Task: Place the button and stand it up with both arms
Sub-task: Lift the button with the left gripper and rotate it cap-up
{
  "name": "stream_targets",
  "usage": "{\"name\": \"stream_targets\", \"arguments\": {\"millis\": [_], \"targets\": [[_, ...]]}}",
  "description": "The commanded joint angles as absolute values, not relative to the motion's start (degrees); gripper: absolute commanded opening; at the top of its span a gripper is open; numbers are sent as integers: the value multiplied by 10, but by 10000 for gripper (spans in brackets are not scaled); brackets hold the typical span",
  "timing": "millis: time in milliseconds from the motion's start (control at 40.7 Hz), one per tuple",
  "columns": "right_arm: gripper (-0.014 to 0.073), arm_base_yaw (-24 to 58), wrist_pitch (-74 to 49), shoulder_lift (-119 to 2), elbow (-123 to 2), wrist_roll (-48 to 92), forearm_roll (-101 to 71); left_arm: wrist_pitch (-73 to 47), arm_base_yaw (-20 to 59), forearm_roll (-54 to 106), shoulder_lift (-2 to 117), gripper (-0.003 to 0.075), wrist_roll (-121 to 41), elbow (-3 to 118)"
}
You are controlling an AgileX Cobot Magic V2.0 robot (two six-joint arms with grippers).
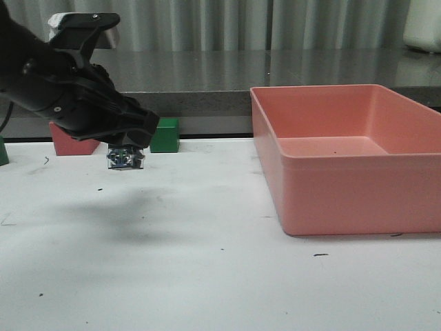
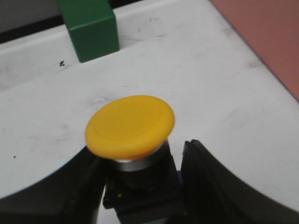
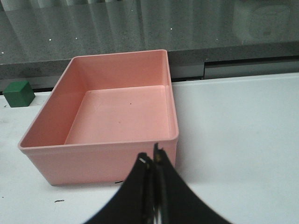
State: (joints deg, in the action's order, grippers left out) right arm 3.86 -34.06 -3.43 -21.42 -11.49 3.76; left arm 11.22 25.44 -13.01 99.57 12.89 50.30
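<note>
The button has a yellow mushroom cap (image 2: pixel 130 126) and a dark blocky base. My left gripper (image 2: pixel 140 156) is shut on that base, one black finger on each side, cap towards the camera. In the front view the left gripper (image 1: pixel 127 138) holds the button above the white table at the left. Only the button's bluish clear bottom (image 1: pixel 125 160) shows below the fingers, with its shadow on the table beneath. My right gripper (image 3: pixel 152 161) is shut and empty, hovering in front of the pink bin's near right corner; it is out of the front view.
A large empty pink bin (image 1: pixel 344 200) stands on the right of the table; it also shows in the right wrist view (image 3: pixel 93 163). A green cube (image 1: pixel 165 135) and a red block (image 1: pixel 72 143) sit at the table's back edge behind the left gripper. The cube also shows in the left wrist view (image 2: pixel 88 28).
</note>
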Motion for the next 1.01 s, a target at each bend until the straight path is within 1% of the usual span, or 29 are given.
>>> {"name": "stream_targets", "arguments": {"millis": [0, 197, 320, 492, 787, 983], "targets": [[-62, 35, -293, -47, -229, -110, 46, 226, 256, -134, 970, 43, 133, 489], [-62, 35, -293, -47, -229, -110, 46, 241, 256, -134, 981, 43, 133, 485], [-62, 35, -293, -47, -229, -110, 46, 265, 250, -134, 982, 43, 77, 477], [-62, 35, -293, -47, -229, -110, 46, 369, 224, -129, 1005, 43, -6, 442], [-62, 35, -293, -47, -229, -110, 46, 534, 189, -120, 1051, 45, -15, 373], [-62, 35, -293, -47, -229, -110, 46, 598, 189, -61, 1092, 45, -40, 353]]}}
